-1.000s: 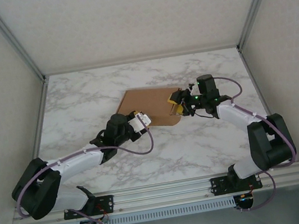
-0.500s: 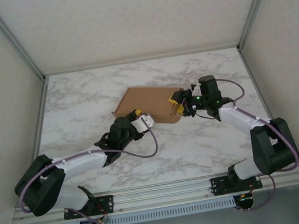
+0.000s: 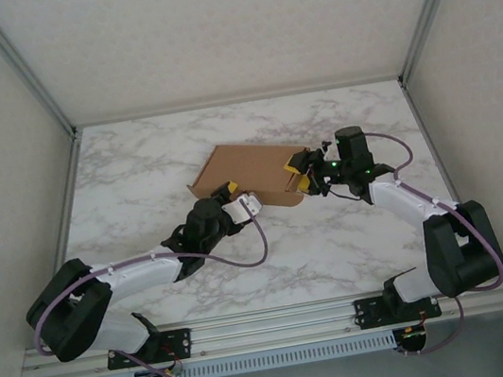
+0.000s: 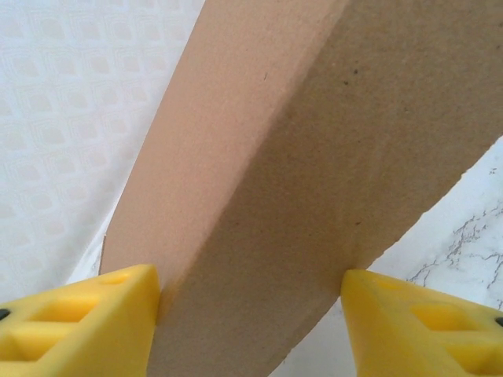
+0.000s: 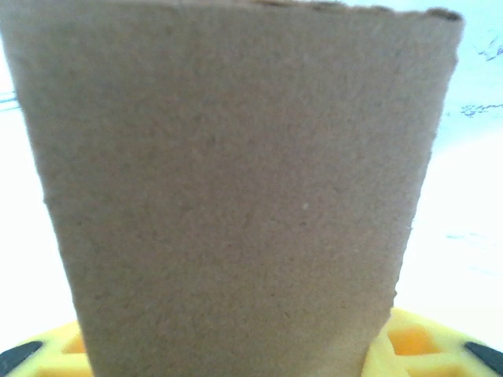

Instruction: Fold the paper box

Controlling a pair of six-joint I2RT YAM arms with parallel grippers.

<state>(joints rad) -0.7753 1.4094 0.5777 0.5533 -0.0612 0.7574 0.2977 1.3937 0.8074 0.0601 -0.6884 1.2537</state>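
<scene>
Cardboard dominates both wrist views: the paper box (image 3: pixel 251 171) is plain brown, matte and finely fibrous, with no print. From above I read it as a flat angular box lying between the two grippers, its side nearest the left gripper (image 3: pixel 219 193) going down from the top face.

1. Left gripper. In the left wrist view the left gripper (image 4: pixel 251 318) has its jaws standing wide apart. The yellow fingers (image 4: pixel 78 322) are wedge-shaped moulded plastic with recessed pockets. The paper box (image 4: pixel 314 157) spans the whole gap ahead of them, showing two flat faces that meet at one straight crease, with a curved cut edge on the side of the right-hand finger. The board touches the left-hand finger; I cannot tell whether it is pinched.

2. Right gripper. The right gripper (image 3: pixel 299 182) meets the box's opposite edge. In the right wrist view a flap of the paper box (image 5: pixel 236 196) with rounded corners stands directly ahead of the right gripper (image 5: pixel 236 363), covering the gap. I cannot tell how far these jaws are apart, or whether they hold the flap.

3. Surroundings. The table (image 3: pixel 357 248) under both grippers is smooth white marble pattern with grey veins. Pale textured walls (image 3: pixel 206 23) enclose it, joined by aluminium frame posts (image 3: pixel 22 67).
</scene>
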